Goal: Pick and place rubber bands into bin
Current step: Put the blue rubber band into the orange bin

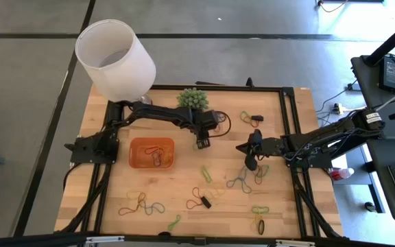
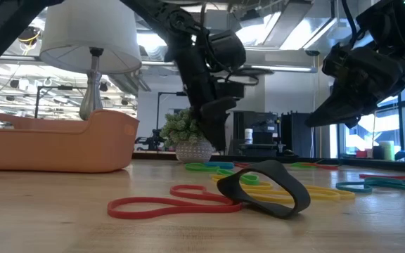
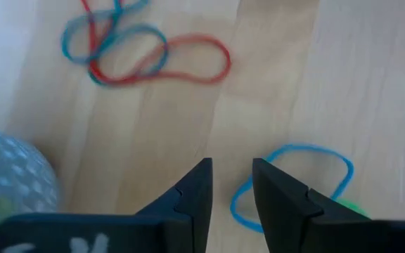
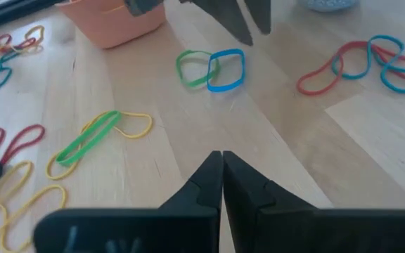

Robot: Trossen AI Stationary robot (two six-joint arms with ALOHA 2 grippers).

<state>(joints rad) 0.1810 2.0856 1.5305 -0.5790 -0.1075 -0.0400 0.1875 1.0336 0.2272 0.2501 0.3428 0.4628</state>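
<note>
The orange bin (image 1: 151,152) sits left of the table's middle with a few rubber bands in it. More rubber bands lie loose on the wood, among them a linked green-and-blue pair (image 4: 209,69), a red-and-blue tangle (image 3: 146,49), and a black band (image 2: 266,186) lying on a red one. My left gripper (image 1: 201,143) hangs open just right of the bin, fingers pointing down over the green-and-blue pair; its blue loop (image 3: 294,184) lies beside one finger. My right gripper (image 4: 221,169) is shut with nothing in it, right of centre above the table.
A white lampshade (image 1: 114,58) stands at the far left corner. A spiky green plant in a pot (image 1: 193,99) stands just beyond my left gripper. Loose bands are spread over the near half (image 1: 201,199) and the right side (image 1: 250,118) of the table.
</note>
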